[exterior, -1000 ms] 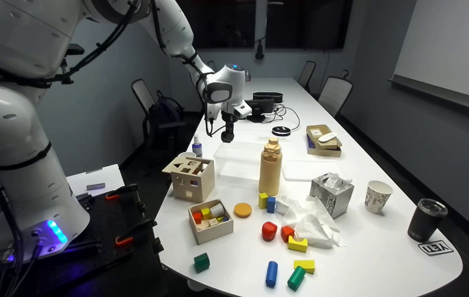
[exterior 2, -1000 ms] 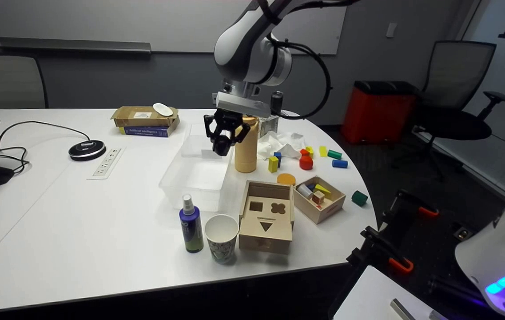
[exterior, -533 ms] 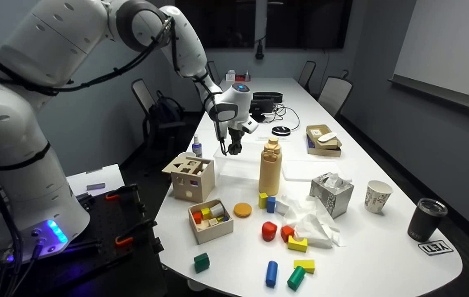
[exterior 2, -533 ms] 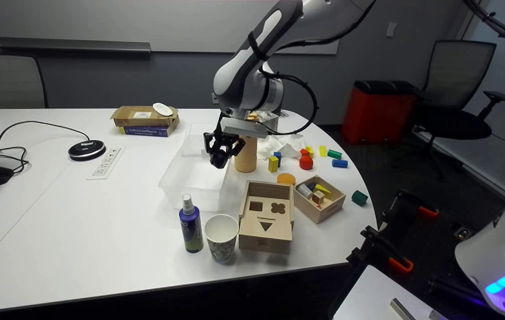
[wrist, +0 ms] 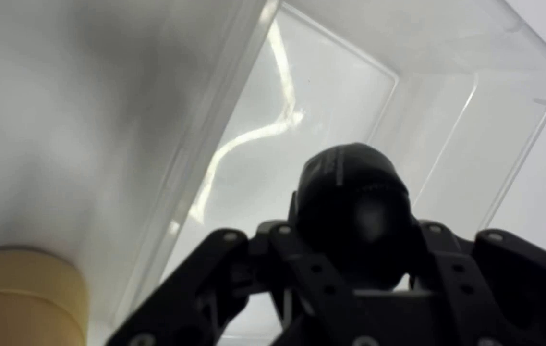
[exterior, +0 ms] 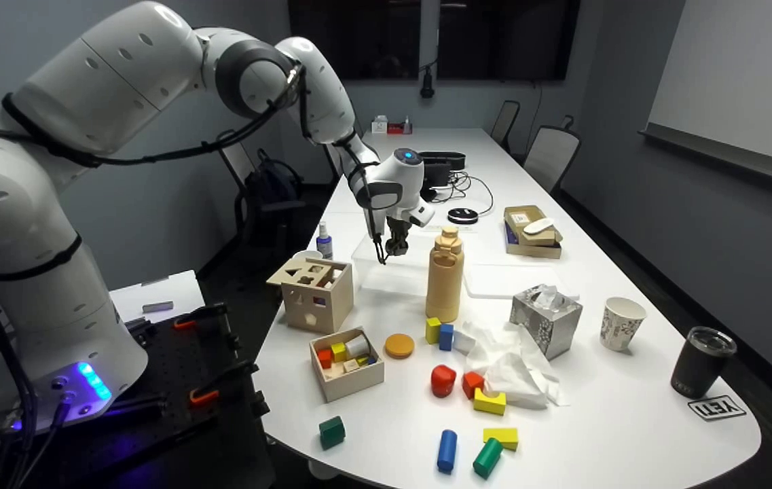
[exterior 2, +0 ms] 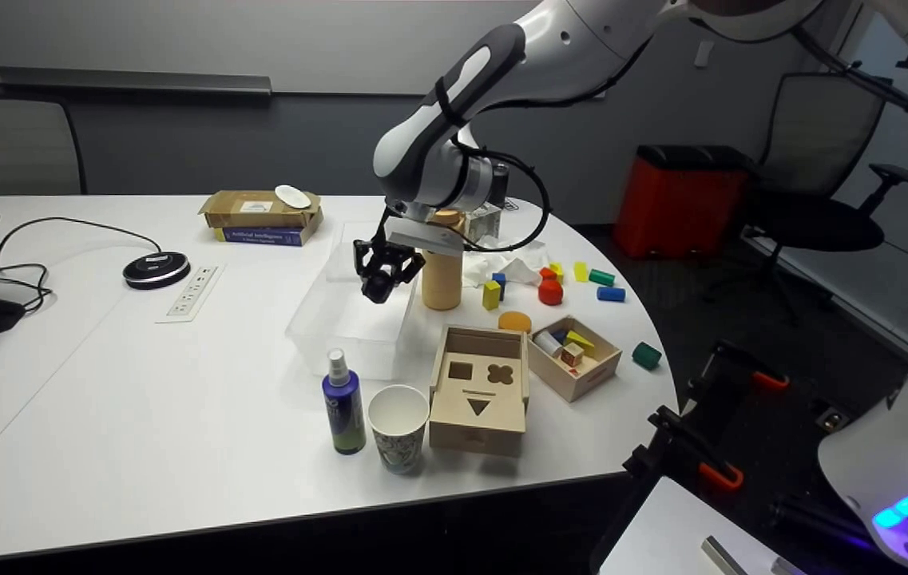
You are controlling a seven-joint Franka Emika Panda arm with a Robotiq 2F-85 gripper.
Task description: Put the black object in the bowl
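Observation:
A black object (wrist: 354,192) with a rounded end and faint pale print sits between my fingers in the wrist view. It also shows below the fingers in both exterior views (exterior: 396,247) (exterior 2: 378,287). My gripper (exterior 2: 388,259) is shut on it and holds it in the air, pointing down. No round bowl shows; a clear plastic tub (exterior 2: 372,361) stands on the white table. My gripper is above the tub, and the tub's floor and walls (wrist: 450,139) lie beneath the object in the wrist view. The object's far side is hidden by the fingers.
A tall beige bottle (exterior: 445,285) stands close beside the tub. A spray bottle (exterior 2: 344,407), a paper cup (exterior 2: 399,431) and a wooden shape box (exterior 2: 479,391) are near it. A small wooden tray (exterior: 352,387), loose blocks, a tissue box (exterior: 547,326) and a black tumbler (exterior: 701,363) stand further off.
My gripper has come down with the black object in it and moved sideways over the clear tub. It stays shut on the object. The things on the table have not moved.

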